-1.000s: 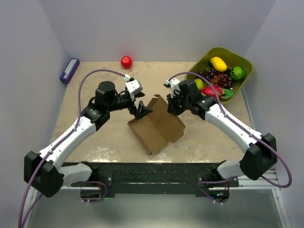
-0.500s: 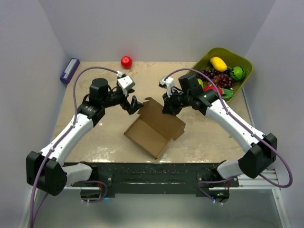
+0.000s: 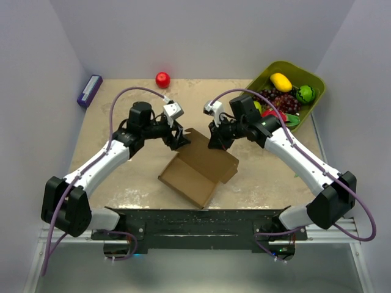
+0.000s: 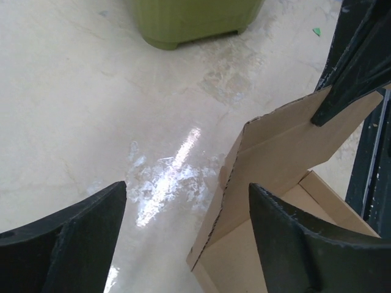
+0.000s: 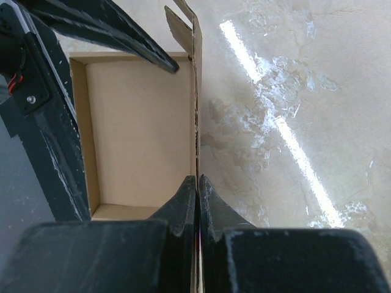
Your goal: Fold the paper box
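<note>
The brown paper box (image 3: 198, 168) sits mid-table, partly folded, with walls up and its open side upward. My right gripper (image 3: 215, 139) is shut on the box's far upright wall; in the right wrist view (image 5: 197, 183) the jaws pinch the thin wall edge (image 5: 195, 91). My left gripper (image 3: 179, 137) is open at the box's far-left corner. In the left wrist view (image 4: 186, 210) its fingers (image 4: 67, 238) stand wide apart, with the raised flap (image 4: 275, 146) near the right finger. The flap is not gripped.
A green bin (image 3: 284, 85) of toy fruit stands at the back right; it also shows in the left wrist view (image 4: 189, 21). A red ball (image 3: 162, 79) lies at the back centre. A purple box (image 3: 90, 90) lies at the back left.
My left gripper drew back from the box, then came in again to its far-left corner. My right gripper shifted slightly left with the wall. The box turned a little.
</note>
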`<action>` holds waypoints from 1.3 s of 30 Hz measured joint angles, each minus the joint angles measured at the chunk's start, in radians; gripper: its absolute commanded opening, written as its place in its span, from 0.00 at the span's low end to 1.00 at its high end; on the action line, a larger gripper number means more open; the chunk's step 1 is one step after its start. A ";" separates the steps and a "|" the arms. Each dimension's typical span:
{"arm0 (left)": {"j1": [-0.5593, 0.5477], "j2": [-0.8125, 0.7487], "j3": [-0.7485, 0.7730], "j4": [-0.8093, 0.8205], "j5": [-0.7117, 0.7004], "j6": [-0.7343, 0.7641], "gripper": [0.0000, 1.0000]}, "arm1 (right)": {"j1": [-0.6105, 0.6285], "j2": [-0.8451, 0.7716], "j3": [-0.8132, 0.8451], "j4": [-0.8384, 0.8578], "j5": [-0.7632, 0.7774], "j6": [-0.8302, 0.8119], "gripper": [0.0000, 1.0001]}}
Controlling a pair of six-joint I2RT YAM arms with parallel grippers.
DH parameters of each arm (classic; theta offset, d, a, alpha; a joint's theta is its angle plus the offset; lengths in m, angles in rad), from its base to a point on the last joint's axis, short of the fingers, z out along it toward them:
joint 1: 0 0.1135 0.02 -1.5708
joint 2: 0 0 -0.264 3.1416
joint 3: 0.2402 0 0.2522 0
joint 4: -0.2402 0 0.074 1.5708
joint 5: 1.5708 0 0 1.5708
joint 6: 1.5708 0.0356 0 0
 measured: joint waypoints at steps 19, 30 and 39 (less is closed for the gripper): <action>-0.088 -0.002 -0.016 -0.004 -0.189 -0.007 0.00 | 0.000 -0.136 -0.100 0.178 0.258 0.129 0.81; -0.085 -0.069 -0.060 0.051 -0.233 -0.072 0.00 | -0.116 -0.307 -0.341 0.430 0.459 0.291 0.86; -0.056 -0.113 -0.060 0.071 -0.211 -0.079 0.00 | -0.264 -0.334 -0.515 0.603 0.323 0.346 0.85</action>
